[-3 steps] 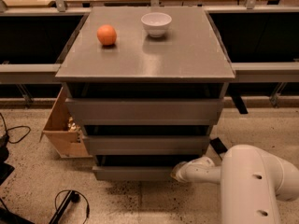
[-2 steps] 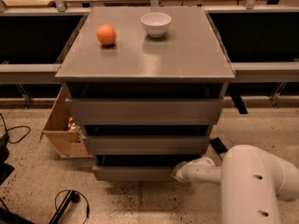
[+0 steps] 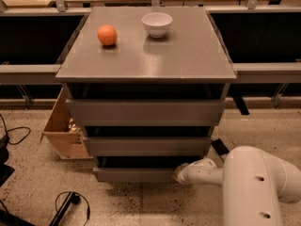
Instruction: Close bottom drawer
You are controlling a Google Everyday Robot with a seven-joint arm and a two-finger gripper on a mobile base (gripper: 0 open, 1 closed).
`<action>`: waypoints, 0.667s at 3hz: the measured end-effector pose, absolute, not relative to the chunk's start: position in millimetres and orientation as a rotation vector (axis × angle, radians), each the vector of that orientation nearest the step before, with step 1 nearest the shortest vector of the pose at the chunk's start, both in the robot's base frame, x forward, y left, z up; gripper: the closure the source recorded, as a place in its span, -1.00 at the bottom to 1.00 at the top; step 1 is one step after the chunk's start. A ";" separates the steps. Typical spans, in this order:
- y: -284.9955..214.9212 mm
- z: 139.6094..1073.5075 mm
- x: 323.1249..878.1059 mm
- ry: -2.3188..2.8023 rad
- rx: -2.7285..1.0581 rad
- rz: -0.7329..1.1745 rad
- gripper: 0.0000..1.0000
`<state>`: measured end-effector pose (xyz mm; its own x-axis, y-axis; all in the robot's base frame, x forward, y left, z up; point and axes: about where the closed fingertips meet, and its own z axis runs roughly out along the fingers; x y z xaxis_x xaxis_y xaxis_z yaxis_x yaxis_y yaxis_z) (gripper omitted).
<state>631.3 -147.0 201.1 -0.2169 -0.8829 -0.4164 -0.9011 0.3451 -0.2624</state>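
The grey cabinet (image 3: pixel 146 55) has three drawers. The bottom drawer (image 3: pixel 134 174) is the lowest and slimmest, with a plain grey front that stands slightly out from the cabinet, a dark gap above it. My white arm (image 3: pixel 256 185) reaches in from the lower right. My gripper (image 3: pixel 180 174) is low at the right end of the bottom drawer's front, touching or almost touching it.
An orange (image 3: pixel 107 35) and a white bowl (image 3: pixel 157 23) sit on the cabinet top. A cardboard box (image 3: pixel 63 126) stands on the floor left of the cabinet. Black cables (image 3: pixel 70 206) lie on the speckled floor at the lower left. Dark shelving runs behind.
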 end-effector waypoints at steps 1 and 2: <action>-147.0 201.1 631.3 2.119 -1.554 0.049 -0.72; -146.9 201.0 631.2 2.119 -1.554 0.049 -1.00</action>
<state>631.2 -146.9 201.0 -0.2168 -0.8829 -0.4164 -0.9012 0.3450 -0.2623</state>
